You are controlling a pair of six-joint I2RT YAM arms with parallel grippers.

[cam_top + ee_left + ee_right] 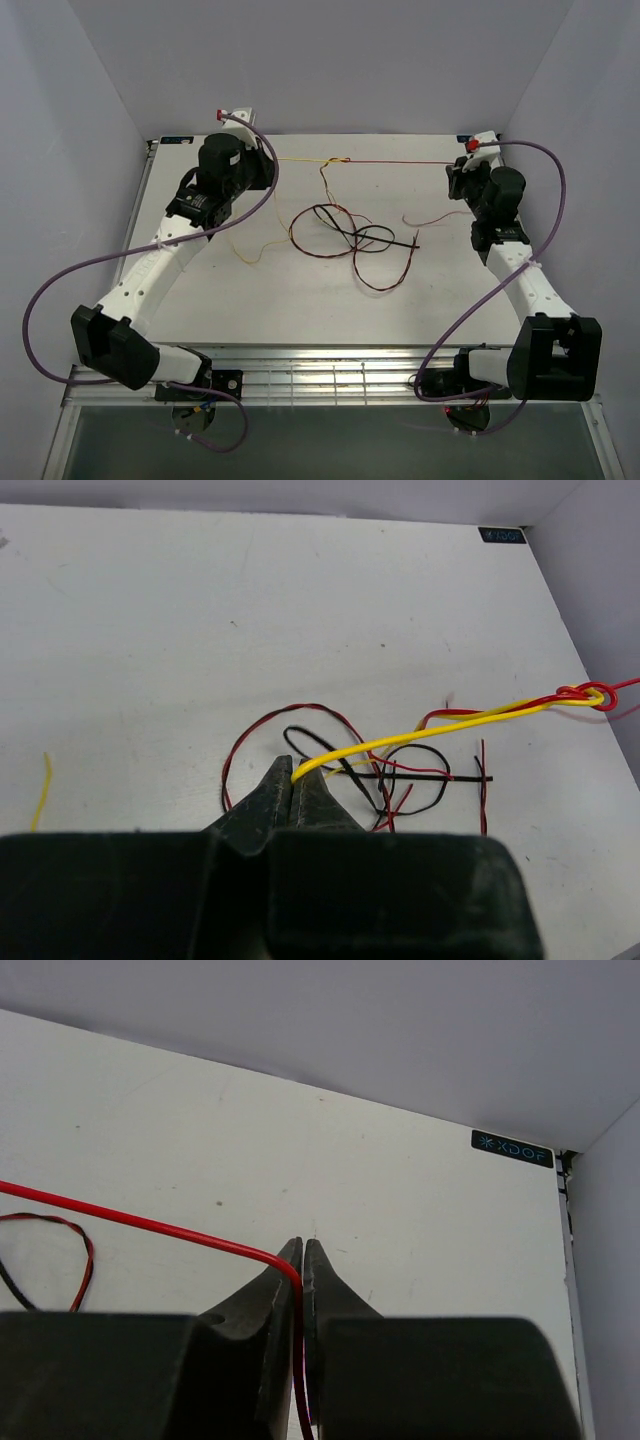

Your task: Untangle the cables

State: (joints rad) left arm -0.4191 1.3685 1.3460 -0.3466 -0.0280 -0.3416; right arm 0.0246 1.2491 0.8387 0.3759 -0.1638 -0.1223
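Spanning the far half of the white table (260, 300), a yellow cable (360, 748) and a red cable (130, 1220) run in one taut line, joined at a knot (592, 695). The left gripper (293, 773) is pressed together on the yellow end, and the right gripper (302, 1245) pinches the red end. Loose red and black loops (350, 240) lie mid-table on the near side of that line; pale lilac walls (350, 60) enclose left, far and right.

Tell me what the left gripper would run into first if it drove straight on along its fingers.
Either the black and red cable loops or, if it passes over them, probably the far wall; the height of the left gripper above the table is unclear.
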